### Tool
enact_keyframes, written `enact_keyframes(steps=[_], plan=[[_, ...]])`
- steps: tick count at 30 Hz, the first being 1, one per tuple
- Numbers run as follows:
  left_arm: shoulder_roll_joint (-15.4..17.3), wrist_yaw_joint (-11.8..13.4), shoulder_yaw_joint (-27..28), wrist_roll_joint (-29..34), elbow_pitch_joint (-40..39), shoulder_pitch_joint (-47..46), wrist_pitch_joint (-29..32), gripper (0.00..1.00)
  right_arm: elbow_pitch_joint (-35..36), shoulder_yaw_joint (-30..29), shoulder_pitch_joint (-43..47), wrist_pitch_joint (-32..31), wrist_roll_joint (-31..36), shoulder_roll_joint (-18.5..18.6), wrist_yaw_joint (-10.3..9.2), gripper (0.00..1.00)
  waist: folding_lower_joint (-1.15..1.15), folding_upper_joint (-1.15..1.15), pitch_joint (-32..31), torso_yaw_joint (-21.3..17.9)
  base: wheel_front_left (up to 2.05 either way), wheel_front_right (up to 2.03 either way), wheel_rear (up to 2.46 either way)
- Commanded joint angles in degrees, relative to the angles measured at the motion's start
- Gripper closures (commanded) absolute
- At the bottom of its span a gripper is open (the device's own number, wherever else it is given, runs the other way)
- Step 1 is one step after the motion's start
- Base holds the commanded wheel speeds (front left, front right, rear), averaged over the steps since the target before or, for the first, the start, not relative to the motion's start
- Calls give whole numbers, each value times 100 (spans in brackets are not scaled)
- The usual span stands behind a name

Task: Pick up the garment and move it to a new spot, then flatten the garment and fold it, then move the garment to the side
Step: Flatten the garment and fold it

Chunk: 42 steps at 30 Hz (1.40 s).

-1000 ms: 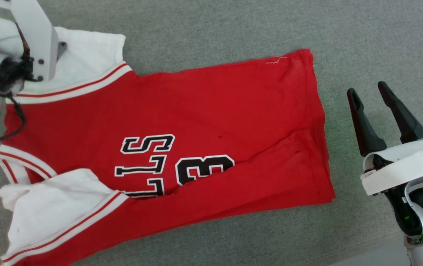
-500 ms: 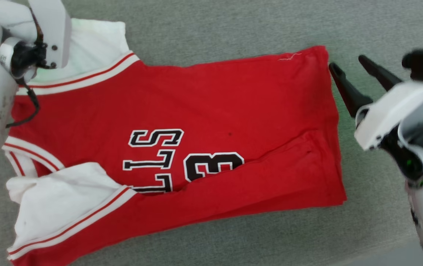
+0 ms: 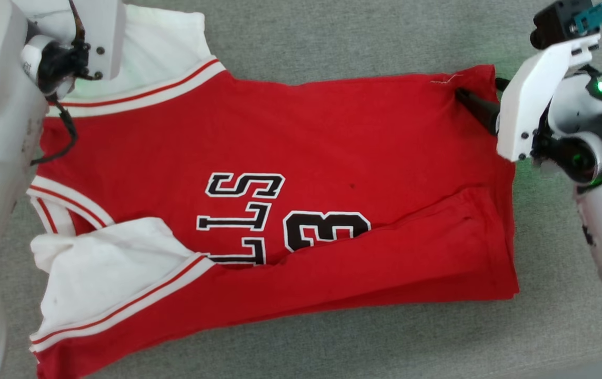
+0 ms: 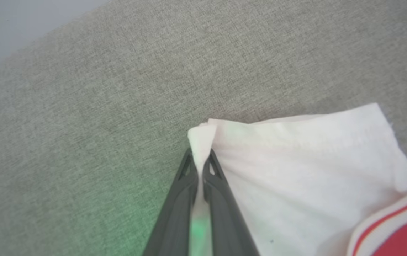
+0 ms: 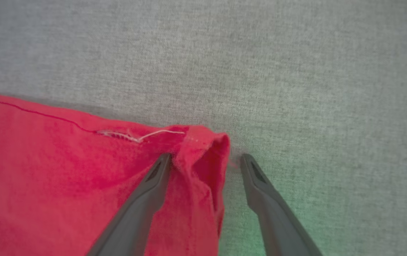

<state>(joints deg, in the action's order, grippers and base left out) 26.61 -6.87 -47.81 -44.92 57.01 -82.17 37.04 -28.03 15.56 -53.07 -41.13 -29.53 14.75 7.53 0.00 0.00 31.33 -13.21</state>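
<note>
The big bright red fabric garment (image 3: 332,158), white-sleeved with red-and-white striped trim, lies spread across the middle of the head view on the grey woven surface (image 3: 332,42), its lower edge already doubled over the black print. That looks like the flatten-and-fold stage, with both arms going for the far corners.

Over in the left wrist view, the left gripper (image 4: 199,161) has its dark fingers pinched together on the tip of the soft white sleeve (image 4: 296,160). In the head view that's the upper left corner, tucked under the pale wrist.

And the right gripper (image 5: 205,160)? Fingers apart, one resting on the red cloth, the other on bare grey, straddling the rumpled red hem corner (image 5: 203,138) at the upper right of the head view.

Next move, I'd say: close those right fingers squarely on the hem, catching both layers, then lift in step with the left so the edge comes up level rather than skewed.

Compared with a second ago, the right gripper has swung from the lower right of the frame, well clear of the cloth, up onto that corner. The camera has shifted too, sliding the whole picture rightward; the garment itself seems to lie as it did
</note>
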Motion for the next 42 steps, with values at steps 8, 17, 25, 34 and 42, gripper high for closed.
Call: enact_keyframes(steps=[8,17,25,34,42], plan=[[-69,-24,-65,-43,305,-11,-231,100,-579,277,-268,-81,-214,66,-10,100,0,0,-83,184,0,0,0],[-92,-56,-187,-197,-56,55,-514,100,-87,515,140,547,-393,590,-10,100,0,0,-510,526,0,0,0],[324,2,-356,-405,-1141,602,-209,100,794,459,1096,659,-664,1198,-10,100,0,0,-996,888,0,0,0],[1416,1275,-391,-790,-4060,2214,696,100,2061,-129,2718,142,-871,1660,-11,100,0,0,-1429,1217,0,0,0],[2010,2230,-475,-1177,-5786,3602,905,100,2567,-555,3752,-351,-767,1485,-10,100,0,0,-1498,1274,0,0,0]])
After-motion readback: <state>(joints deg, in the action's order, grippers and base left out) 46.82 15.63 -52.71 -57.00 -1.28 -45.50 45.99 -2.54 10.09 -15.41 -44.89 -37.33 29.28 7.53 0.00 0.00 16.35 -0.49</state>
